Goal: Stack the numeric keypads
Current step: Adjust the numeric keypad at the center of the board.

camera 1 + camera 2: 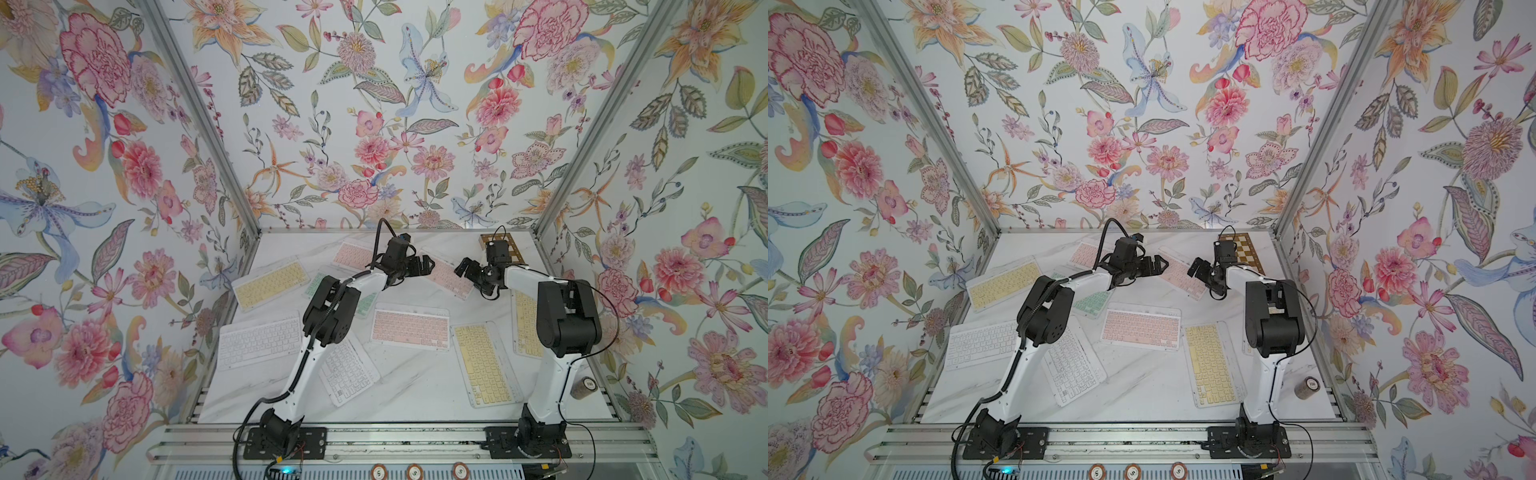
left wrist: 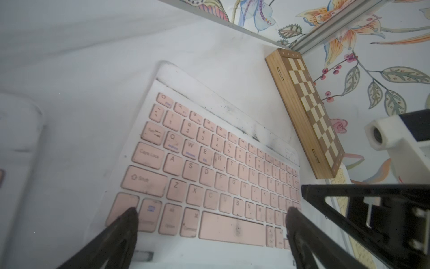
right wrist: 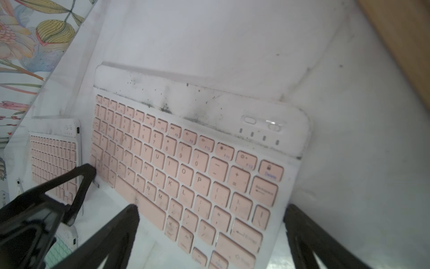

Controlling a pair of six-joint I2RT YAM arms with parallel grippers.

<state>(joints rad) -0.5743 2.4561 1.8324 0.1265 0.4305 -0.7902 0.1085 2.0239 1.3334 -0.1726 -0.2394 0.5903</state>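
The pink keypad (image 1: 448, 282) lies flat on the table (image 1: 415, 386) at the far side, just beside the chessboard (image 2: 304, 111). No keypad is seen stacked yet, and the others are spread singly. The left gripper (image 1: 428, 266) and right gripper (image 1: 462, 268) are held spread wide and empty, one at each short end of it.

A two-handed pick-up is judged to be in hand. Since the keypad is slim and lies flush, a finger would best be slid under a short edge before any closing, and the lift kept level. The grippers are near each other, so room should be kept between them.

The keypad is partly hidden by the grippers in both top views. Its grimy top strip and switches are shown in the right wrist view, with a second pink keypad (image 3: 53, 163). The chessboard's full length is shown only in the left wrist view. Whether any fingertip touches cannot be told
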